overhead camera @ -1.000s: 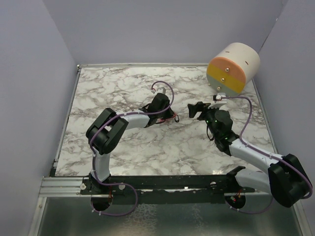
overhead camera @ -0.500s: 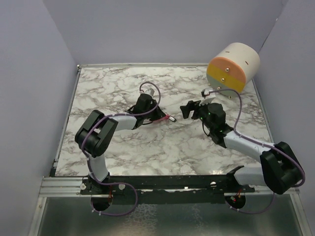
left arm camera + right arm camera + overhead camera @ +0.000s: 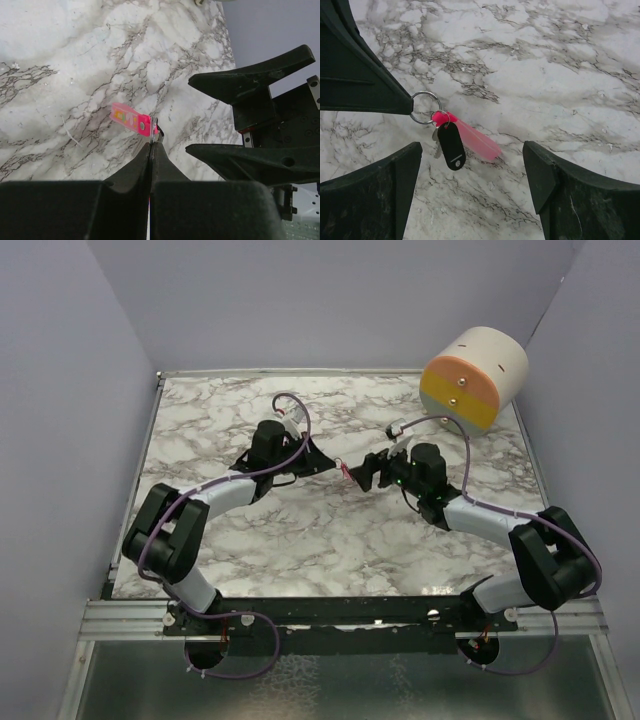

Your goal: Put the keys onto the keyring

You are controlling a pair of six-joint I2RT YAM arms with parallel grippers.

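Observation:
My left gripper [image 3: 151, 145] is shut on the thin metal ring [image 3: 425, 107] of the keyring and holds it up over the marble table. Its pink strip [image 3: 475, 140] trails away from the ring. The key hangs at the strip's ring end, with its black head [image 3: 451, 146] in front and its silvery shaft [image 3: 436, 142] behind. My right gripper [image 3: 472, 165] is open and faces the keyring [image 3: 345, 471] from the right. One of its fingers [image 3: 380, 185] stands on each side of the hanging key, without touching it. From above, the left gripper [image 3: 325, 465] and right gripper [image 3: 368, 472] nearly meet mid-table.
A cream drum with orange and yellow bands [image 3: 475, 378] stands at the back right corner. The marble tabletop [image 3: 300, 540] is bounded by grey walls on the left, back and right. The right gripper's fingers [image 3: 250, 80] fill the right side of the left wrist view.
The left arm has drawn back to the left, still pinching the keyring near mid-table. The right gripper has slid left towards the keyring and stayed open.

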